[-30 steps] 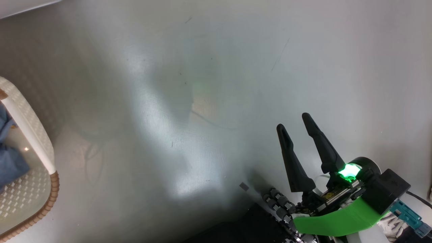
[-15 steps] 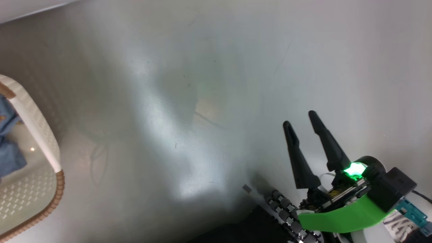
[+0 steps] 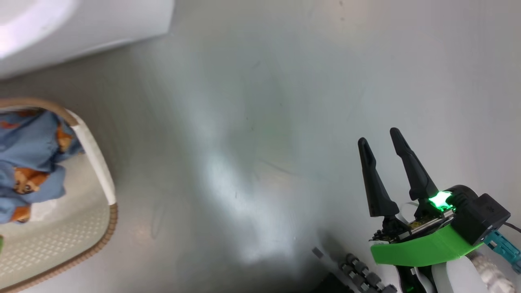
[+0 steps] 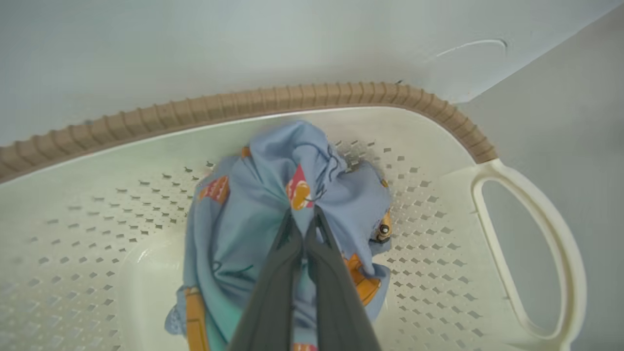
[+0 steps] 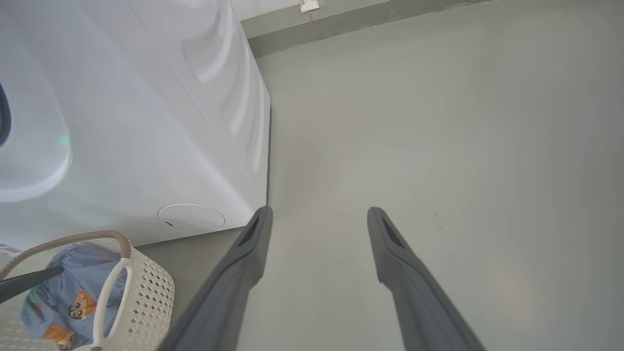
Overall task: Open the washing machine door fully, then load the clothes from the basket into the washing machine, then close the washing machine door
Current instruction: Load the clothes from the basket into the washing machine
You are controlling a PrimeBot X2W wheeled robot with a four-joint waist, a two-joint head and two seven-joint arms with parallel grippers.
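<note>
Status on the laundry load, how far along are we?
Done: nothing confirmed; I cannot tell whether the washing machine is open. In hand: the left gripper is shut on the clothes, which are inside the basket. The right gripper is open over the floor. Left: lift the clothes out, load them, shut the machine.

Open glossy grey floor (image 3: 260, 122) spreads right of the cream perforated plastic basket (image 3: 61, 244) with brown woven-look rim, while the white washing machine (image 3: 101, 24) blocks beyond it.
</note>
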